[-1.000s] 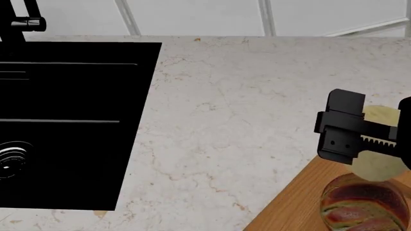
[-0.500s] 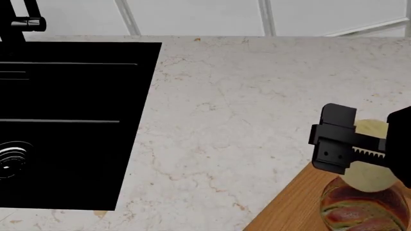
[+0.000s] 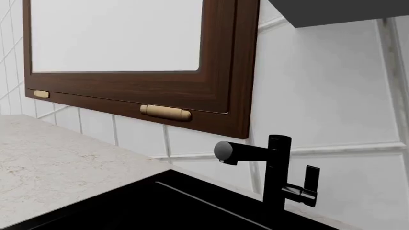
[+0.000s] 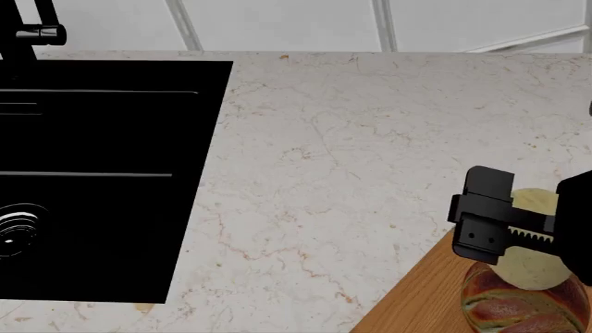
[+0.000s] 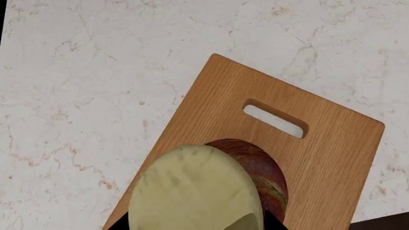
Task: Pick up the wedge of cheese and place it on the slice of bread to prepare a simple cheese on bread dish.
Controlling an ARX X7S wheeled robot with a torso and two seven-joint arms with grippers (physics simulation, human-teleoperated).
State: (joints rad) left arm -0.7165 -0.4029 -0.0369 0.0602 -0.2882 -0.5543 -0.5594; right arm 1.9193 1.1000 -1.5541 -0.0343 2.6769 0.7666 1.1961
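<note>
Black fills the left of the head view: a sink (image 4: 93,180) is sunk into the pale marbled countertop (image 4: 342,159) at its left edge, with a dark tap (image 3: 271,167) at the far-left corner, seen best from the left wrist. The left gripper does not appear in any view, so its state cannot be told.

At the near-right corner lies an orange-brown wooden board (image 5: 319,143) with a slot handle. On it rests the slice of bread (image 4: 518,309) — a glossy, mottled brown-red lump. The right gripper (image 4: 532,232) is clamped on the wedge of cheese (image 5: 195,189), which hangs directly over the bread; from the right wrist it overlaps most of the loaf. Whether the two touch cannot be told.

Procedure for the step in hand, as judged from these views:
- Keep the descent vertical and slow — the bread is rounded and glossy, so an off-centre load may slide.
- Centre the cheese over the crown before release.
- Part the jaws only once the cheese bears on the bread, then withdraw straight up.
</note>
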